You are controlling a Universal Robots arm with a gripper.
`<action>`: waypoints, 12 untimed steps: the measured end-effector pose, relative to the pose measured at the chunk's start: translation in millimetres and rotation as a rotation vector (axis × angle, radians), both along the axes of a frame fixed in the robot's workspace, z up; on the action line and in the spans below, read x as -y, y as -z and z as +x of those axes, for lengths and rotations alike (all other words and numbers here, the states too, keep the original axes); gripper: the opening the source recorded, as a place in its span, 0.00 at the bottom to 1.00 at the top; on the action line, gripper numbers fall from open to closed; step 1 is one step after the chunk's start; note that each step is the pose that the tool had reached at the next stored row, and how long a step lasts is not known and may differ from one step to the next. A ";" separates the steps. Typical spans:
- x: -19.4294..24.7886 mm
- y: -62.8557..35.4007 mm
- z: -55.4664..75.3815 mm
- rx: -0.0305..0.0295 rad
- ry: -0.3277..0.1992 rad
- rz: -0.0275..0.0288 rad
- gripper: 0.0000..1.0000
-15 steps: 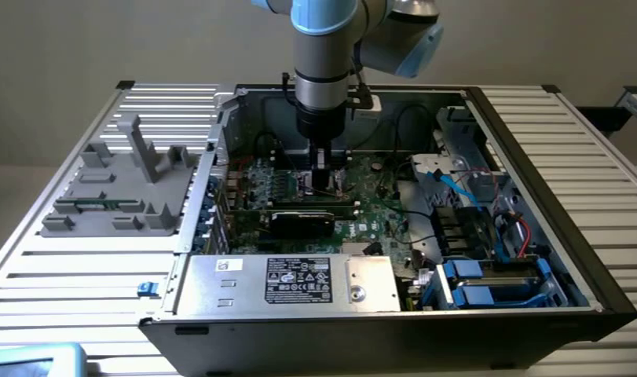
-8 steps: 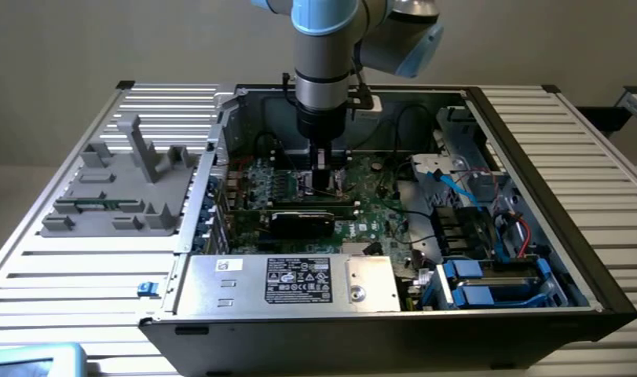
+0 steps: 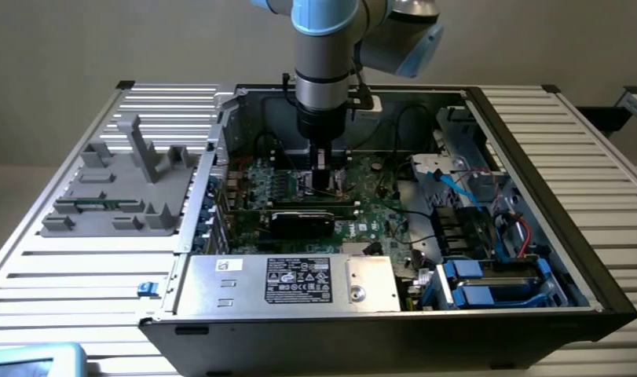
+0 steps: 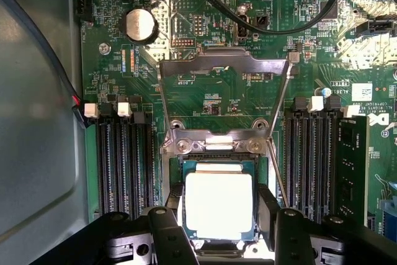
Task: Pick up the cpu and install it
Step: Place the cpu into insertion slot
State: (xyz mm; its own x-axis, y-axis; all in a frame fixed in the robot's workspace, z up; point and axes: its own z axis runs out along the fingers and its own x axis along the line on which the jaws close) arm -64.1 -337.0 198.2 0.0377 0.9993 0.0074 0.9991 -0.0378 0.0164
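Note:
The cpu [image 4: 220,206], a square chip with a bright silver top and a thin green rim, sits between my gripper's [image 4: 220,240] two black fingers [image 4: 167,234], which close against its two sides. It is level over the dark socket [image 4: 217,153], whose metal load frame [image 4: 223,69] stands flipped open beyond it. Whether the chip rests in the socket or hovers just above it I cannot tell. In the exterior view my gripper [image 3: 327,179] reaches straight down into the open computer case [image 3: 528,259], low over the green motherboard [image 3: 376,212].
Memory slots [image 4: 121,159] flank the socket, with a module [image 4: 353,166] seated on one side. Black cables [image 4: 279,26] cross the board past the frame. A black card [image 3: 302,221] lies near the gripper, the power supply [image 3: 297,283] in front. A grey fixture [image 3: 119,188] stands at the exterior view's left.

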 end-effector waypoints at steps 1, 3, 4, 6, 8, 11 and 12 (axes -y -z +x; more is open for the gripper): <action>0.0 0.0 0.0 0.0001 0.000 0.0001 0.55; 0.0 0.0 0.0 0.0001 0.000 -0.0001 0.55; 0.0 0.0 0.0 0.0001 0.000 -0.0005 0.55; 0.0 0.1 0.0 0.0002 0.000 -0.0020 0.55; 0.0 0.1 0.0 0.0003 0.000 -0.0041 0.55; 0.0 0.2 0.0 0.0002 0.000 -0.0055 0.55; 0.0 0.4 0.0 0.0003 0.000 -0.0054 0.55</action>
State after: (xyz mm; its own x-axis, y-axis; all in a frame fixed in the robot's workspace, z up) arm -64.1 -337.0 197.8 0.0378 0.9993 0.0020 0.9991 -0.0378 0.0169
